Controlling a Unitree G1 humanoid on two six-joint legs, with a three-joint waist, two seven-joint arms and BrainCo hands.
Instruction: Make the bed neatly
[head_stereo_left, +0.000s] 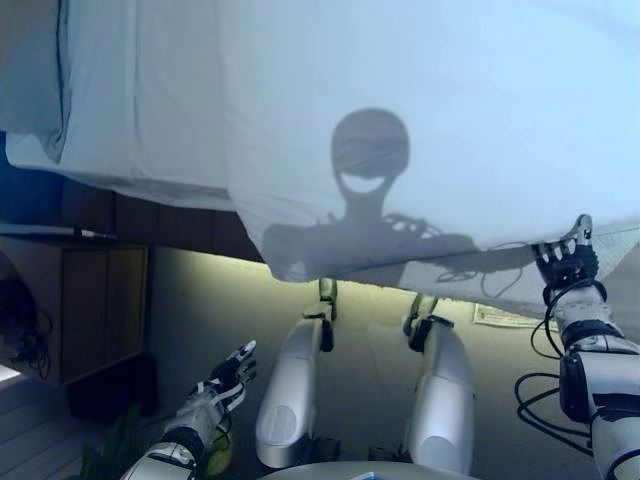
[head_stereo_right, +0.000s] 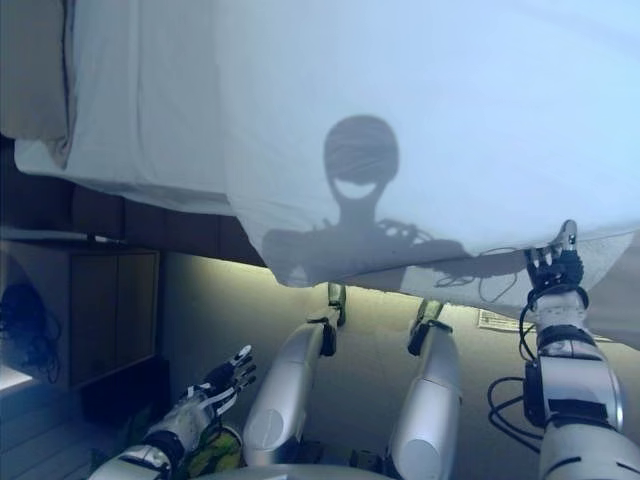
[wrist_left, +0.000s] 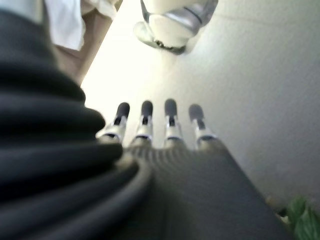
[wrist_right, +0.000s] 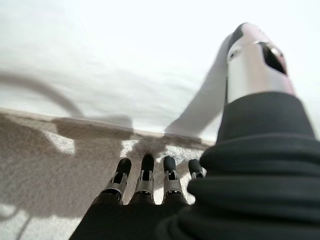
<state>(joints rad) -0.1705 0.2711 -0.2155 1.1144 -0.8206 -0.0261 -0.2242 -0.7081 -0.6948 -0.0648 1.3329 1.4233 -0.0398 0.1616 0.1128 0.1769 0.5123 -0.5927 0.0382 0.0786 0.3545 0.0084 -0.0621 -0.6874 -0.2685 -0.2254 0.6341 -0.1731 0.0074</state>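
Note:
A white cover lies spread over the bed and its near edge hangs over the side facing me. My right hand is raised to that hanging edge at the right. In the right wrist view its fingers are straight, tips at the hem where the white cover meets a beige textured layer, and the thumb lies against the cloth. My left hand is low at the left, open and empty, apart from the bed; its straight fingers point at the floor.
A wooden bedside cabinet stands at the left below the bed's edge. A green plant is by my left arm. A sheet of paper lies on the floor under the bed's right part. A pillow-like fold sits at the far left.

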